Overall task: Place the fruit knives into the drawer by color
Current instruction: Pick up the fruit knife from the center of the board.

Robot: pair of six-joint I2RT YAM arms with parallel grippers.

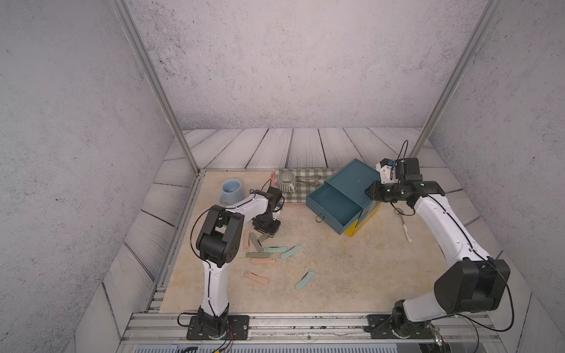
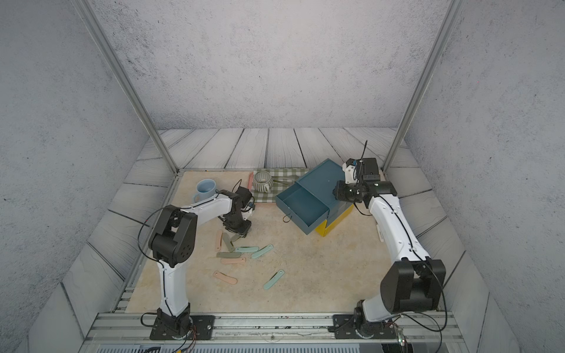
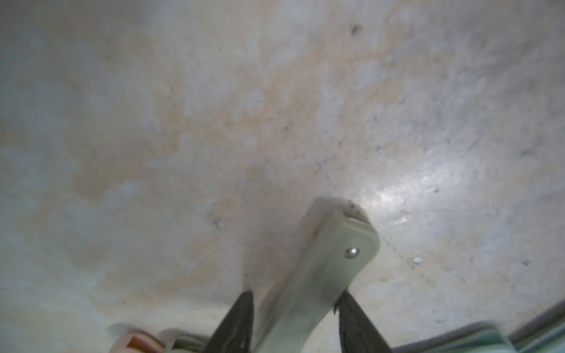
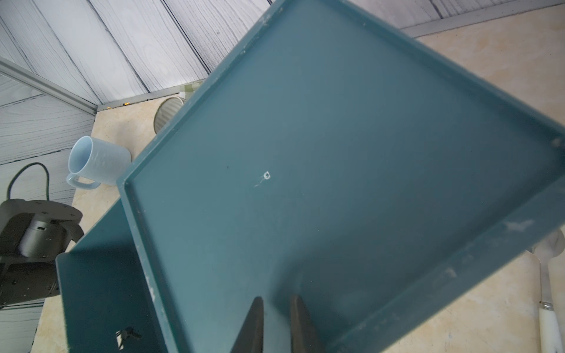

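Plainly the weak spot is the hold: the left gripper (image 3: 296, 292) has its jaws either side of an olive knife (image 3: 333, 259) skewed between them low over the table (image 3: 214, 122), one finger (image 3: 351, 318) touching it, and I cannot tell whether it is clamped. A lift from so crooked a pinch could let it swivel, drop, or nudge the other knives (image 1: 275, 249) scattered just beside. The right gripper (image 4: 276, 298), drawn almost together on nothing, sits over the drawer chest (image 4: 336, 152); contact is unclear. The top drawer (image 1: 334, 203), well apart, stands pulled out and looks bare. In both top views the left arm (image 1: 244, 206) hides the pinch, and the lower drawers are mostly covered
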